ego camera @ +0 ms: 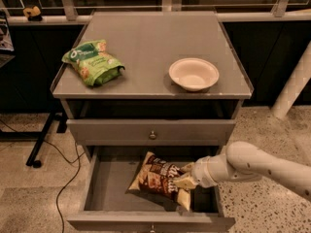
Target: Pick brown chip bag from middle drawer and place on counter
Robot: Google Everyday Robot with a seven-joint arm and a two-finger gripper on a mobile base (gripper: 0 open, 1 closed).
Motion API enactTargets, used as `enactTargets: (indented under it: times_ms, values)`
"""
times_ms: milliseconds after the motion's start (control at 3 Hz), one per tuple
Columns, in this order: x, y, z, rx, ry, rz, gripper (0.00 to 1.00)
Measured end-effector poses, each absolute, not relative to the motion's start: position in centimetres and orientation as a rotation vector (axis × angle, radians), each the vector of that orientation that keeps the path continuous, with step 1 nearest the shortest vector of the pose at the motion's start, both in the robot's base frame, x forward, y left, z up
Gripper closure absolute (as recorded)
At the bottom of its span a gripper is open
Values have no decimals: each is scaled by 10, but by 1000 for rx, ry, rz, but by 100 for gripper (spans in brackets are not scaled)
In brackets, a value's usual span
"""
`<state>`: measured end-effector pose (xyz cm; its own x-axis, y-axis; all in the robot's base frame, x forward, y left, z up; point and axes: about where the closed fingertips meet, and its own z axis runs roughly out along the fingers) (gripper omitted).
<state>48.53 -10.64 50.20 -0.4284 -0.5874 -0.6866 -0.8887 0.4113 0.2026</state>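
I see my gripper [186, 176] low inside the open middle drawer [108, 191], reaching in from the right. It is clamped on the right end of the brown chip bag [155, 177]. The bag hangs slanted above the drawer floor, toward the right side. Up on the counter [146, 38], a green snack bag [91, 62] sits at the left and a bowl [193, 74] at the right, well apart.
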Motion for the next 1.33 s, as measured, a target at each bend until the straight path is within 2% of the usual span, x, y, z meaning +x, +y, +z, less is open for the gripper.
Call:
enactTargets:
  times_ms: [1000,1333]
  values:
    - [449,-87,609,-1393,2105,685,100]
    - [442,-77,654,-1463,2075,605,100]
